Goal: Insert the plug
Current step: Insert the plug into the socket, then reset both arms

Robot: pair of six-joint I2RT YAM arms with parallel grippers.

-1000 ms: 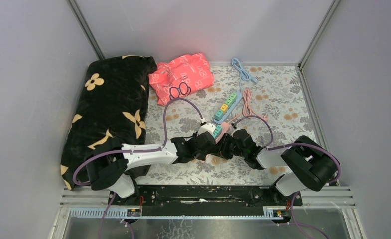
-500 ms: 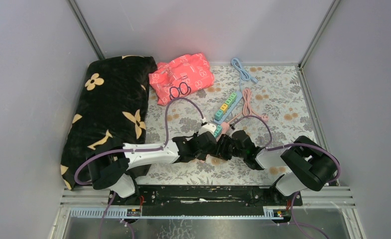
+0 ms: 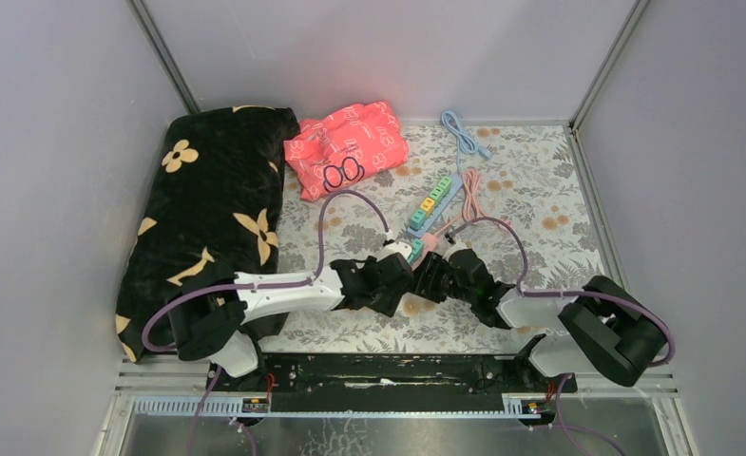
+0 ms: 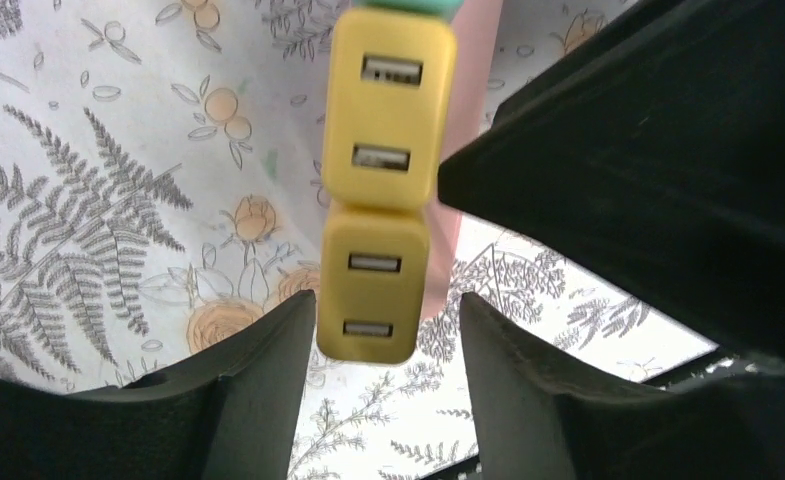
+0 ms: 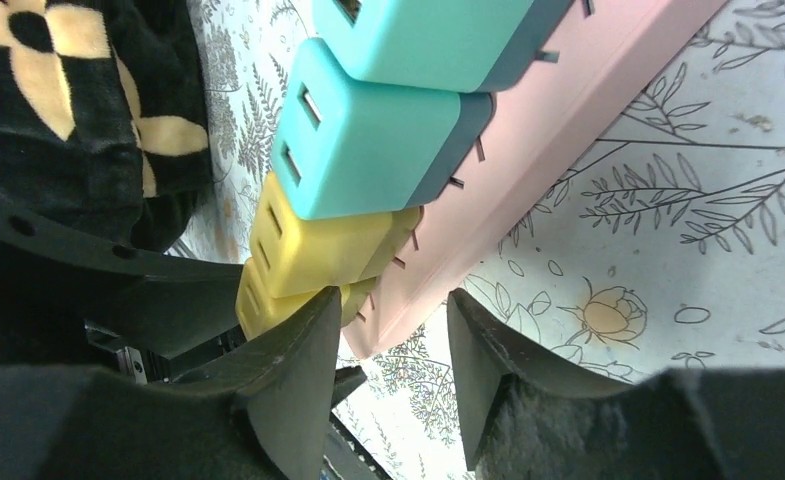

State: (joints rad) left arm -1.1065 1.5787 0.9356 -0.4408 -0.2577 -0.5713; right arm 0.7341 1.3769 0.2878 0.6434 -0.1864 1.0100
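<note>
**mk_bench:** Top cam first. Both arms meet in the middle of the flowery tablecloth (image 3: 540, 190), with the left gripper (image 3: 407, 261) and right gripper (image 3: 428, 269) nose to nose over the near end of the pink power strip (image 3: 430, 240). The strip runs away from them on a diagonal toward the blue cable (image 3: 462, 133). The black flower blanket (image 3: 207, 209) and red bag (image 3: 350, 142) are off to the left, well apart from it all.

**solderjoe:** Can you see the jaws from up there?

**mk_bench:** Nope, too small. The left wrist cam shows it, though. The nearest yellow plug (image 4: 373, 285) sits between the left fingers (image 4: 258, 380). One tip is right at its edge and there's a clear sliver of daylight on the other side, so the jaws are partly spread and not pinching it.

**solderjoe:** And the right?

**mk_bench:** Right wrist cam has its fingers (image 5: 483, 350) partly apart too, straddling the strip's end corner with cloth showing in the gap. It's holding nothing. The yellow plugs sit on the strip next to the teal plugs (image 5: 368, 140), with bits of prong showing at their bases.
</note>
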